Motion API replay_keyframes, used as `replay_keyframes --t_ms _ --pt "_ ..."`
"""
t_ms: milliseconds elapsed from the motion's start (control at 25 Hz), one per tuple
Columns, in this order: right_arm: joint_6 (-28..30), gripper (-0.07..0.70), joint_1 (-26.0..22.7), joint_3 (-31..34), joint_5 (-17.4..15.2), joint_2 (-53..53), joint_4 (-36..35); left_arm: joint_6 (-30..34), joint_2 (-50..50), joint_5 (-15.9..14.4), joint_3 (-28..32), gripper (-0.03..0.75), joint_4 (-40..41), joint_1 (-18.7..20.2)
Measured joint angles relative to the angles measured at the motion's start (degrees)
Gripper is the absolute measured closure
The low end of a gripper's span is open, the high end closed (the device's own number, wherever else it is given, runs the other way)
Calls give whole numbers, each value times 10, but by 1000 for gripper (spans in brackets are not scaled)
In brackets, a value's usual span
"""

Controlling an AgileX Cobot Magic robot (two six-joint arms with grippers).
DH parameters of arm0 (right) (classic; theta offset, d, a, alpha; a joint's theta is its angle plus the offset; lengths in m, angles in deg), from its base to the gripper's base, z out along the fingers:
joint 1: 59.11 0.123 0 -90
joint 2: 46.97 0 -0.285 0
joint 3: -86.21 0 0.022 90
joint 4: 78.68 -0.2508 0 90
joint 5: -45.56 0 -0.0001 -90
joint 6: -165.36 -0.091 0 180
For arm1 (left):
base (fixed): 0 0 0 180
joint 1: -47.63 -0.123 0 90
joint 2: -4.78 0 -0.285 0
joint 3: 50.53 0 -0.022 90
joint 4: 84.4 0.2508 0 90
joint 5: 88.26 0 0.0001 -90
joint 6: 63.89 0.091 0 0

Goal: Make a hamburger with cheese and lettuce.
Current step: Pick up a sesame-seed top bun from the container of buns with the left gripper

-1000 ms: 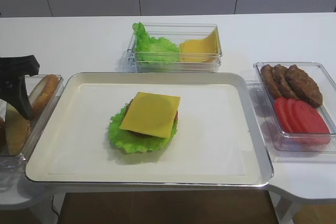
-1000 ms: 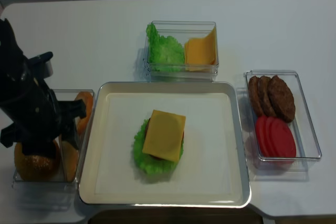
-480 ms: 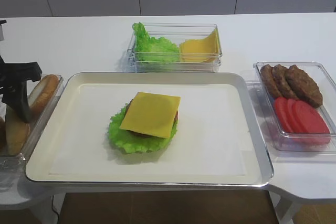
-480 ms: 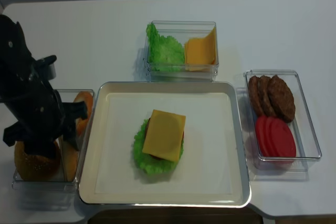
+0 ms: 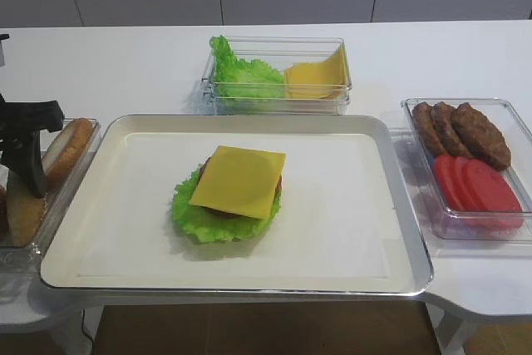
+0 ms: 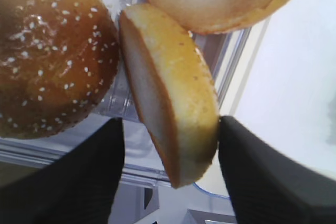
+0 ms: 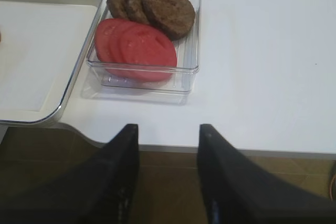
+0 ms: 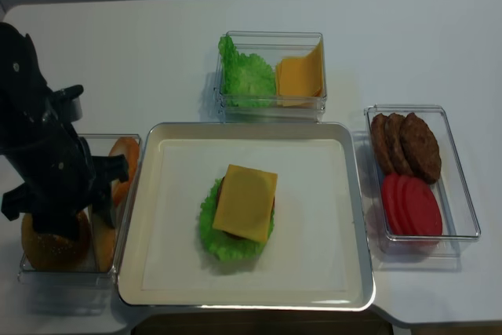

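One hamburger (image 5: 228, 195) without a bun top is seen slightly left of the middle of the tray (image 5: 399, 205), with broad bare tray floor left open on its right and near sides. Its cheese (image 5: 238, 180) is laid flat on top, corners jutting past the dark patty, and the lettuce (image 5: 199, 215) is spread beneath as a frilly fringe, widest at the near left. The stack is kept well apart from every raised rim of the tray. Just beyond the far rim, a clear box (image 5: 278, 106) is set, holding a heap of leaves (image 5: 237, 72) on the left and cheese slices (image 5: 314, 76) on the right. Just right of the tray, a second clear box (image 5: 499, 234) is placed, with brown patties (image 5: 461, 129) at its far end and tomato slices (image 5: 478, 184) at its near end; open white table (image 5: 125, 64) is left around both boxes. Against the tray's left rim, a bun box (image 8: 67, 276) is found. The left gripper (image 6: 170, 177) is lowered into it with jaws spread wide on either side of an upright bun half (image 6: 168, 114), not closed on it; a sesame bun top (image 6: 50, 59) lies just to its left. The right gripper (image 7: 168, 177) is held with jaws parted and nothing between them, near the table's front edge, well apart from the patty box.
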Motion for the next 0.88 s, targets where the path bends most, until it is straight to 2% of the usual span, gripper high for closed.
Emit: replay_keyframes --t_ms 600,880 --pt "-2 332 0 0 0 0 0 0 11 -2 -1 302 0 0" --pt "-2 332 0 0 0 0 0 0 11 -3 -1 381 0 0"
